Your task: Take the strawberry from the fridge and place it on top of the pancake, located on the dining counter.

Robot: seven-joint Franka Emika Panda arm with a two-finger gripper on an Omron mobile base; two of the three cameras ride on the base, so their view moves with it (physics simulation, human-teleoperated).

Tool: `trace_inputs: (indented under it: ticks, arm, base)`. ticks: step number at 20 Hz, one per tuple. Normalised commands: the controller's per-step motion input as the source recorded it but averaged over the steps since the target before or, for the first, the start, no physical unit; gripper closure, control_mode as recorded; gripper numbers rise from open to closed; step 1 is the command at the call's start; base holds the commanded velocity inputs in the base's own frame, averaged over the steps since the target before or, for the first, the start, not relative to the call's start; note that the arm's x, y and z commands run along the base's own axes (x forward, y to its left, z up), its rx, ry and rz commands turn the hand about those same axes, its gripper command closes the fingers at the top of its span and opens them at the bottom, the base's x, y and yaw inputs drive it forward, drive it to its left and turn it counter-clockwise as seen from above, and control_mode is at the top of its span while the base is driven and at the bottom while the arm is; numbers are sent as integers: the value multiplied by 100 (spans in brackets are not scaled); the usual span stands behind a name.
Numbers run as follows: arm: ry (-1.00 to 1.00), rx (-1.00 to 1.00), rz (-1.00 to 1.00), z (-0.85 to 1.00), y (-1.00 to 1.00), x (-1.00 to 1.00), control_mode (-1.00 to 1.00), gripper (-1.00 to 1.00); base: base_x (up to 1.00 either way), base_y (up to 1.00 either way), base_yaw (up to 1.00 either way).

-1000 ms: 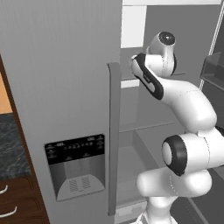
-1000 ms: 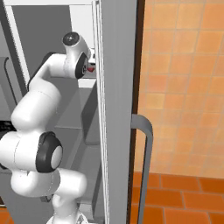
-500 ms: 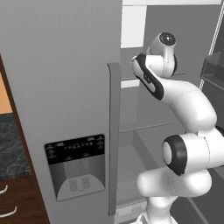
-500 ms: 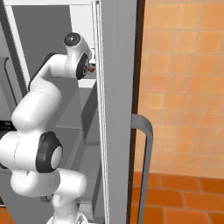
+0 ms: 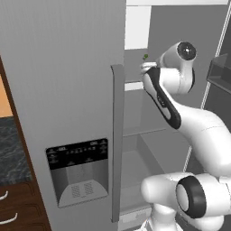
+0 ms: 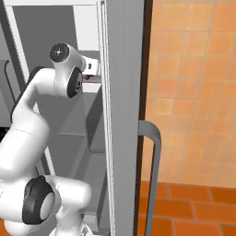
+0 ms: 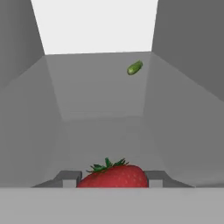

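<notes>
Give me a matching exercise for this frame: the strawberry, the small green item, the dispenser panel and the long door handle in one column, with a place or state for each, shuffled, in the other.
Things:
1. strawberry
2. small green item
3. dispenser panel
4. long door handle

Places or states:
A. set in the lower part of the closed grey door
B. lying farther back on the same fridge shelf
C. between the jaws of the gripper, which are closed against its sides
D. running vertically along the edge of the closed door

Pairs: 1-C, 2-B, 3-A, 4-D
</notes>
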Motion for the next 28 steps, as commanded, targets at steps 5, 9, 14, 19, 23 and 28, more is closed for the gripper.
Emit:
trace_inputs:
  ticks: [5,9,14,19,23,28]
  arm:
    - [2,1,-4,4,10,-100,-100,100]
    - [12,0,-3,0,1,-100,-100,100]
    - [14,6,-4,-45,0,-100,-100,100]
    - [20,6,-4,-69,0,-78,-100,100]
    - [35,0,-3,-50,0,-24,-100,100]
    - [27,0,0,-16,0,-16,-100,100]
  base:
    - [0,0,0]
    - [0,0,0]
    - [0,0,0]
    - [0,0,0]
    - [0,0,0]
    - [0,0,0]
